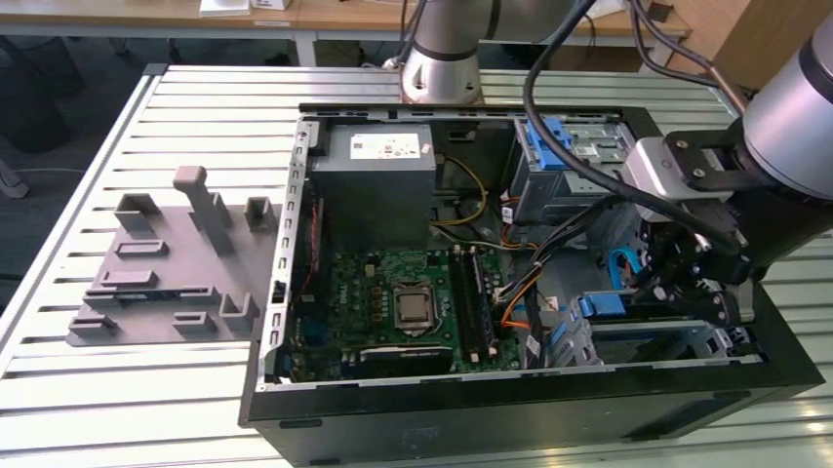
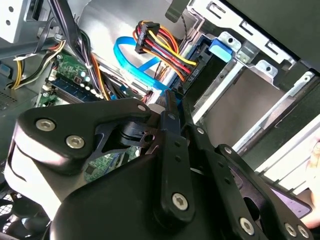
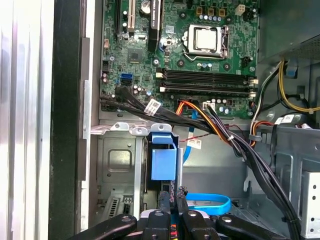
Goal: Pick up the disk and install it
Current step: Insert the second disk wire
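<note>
Down inside the open computer case [image 1: 521, 409], which stands on the table [image 1: 78, 390], the exterior view shows the end effector [image 1: 684, 292] lowered into the corner with the drive bay [image 1: 677, 341]. The motherboard [image 1: 404, 297] lies well apart from it, to its side.

In the second wrist view the two fingers [image 2: 167, 125] are brought together, with nothing of real thickness between them. Just ahead of their tips are a dark slot in the metal bay and a blue plastic piece [image 2: 220, 50]; the coloured cable bundle [image 2: 160, 47] hangs near them.

In the first wrist view the same blue piece stands directly ahead of the end effector. I judge it to be the rail end of the disk [image 3: 164, 159], sitting edge-on in the bay; its silver body and label are hidden. A blue flat cable [image 3: 207, 202] curves just beside the fingers.

The picking up seems finished and the step in hand is the installing. The next move calls for opening the fingers.
</note>
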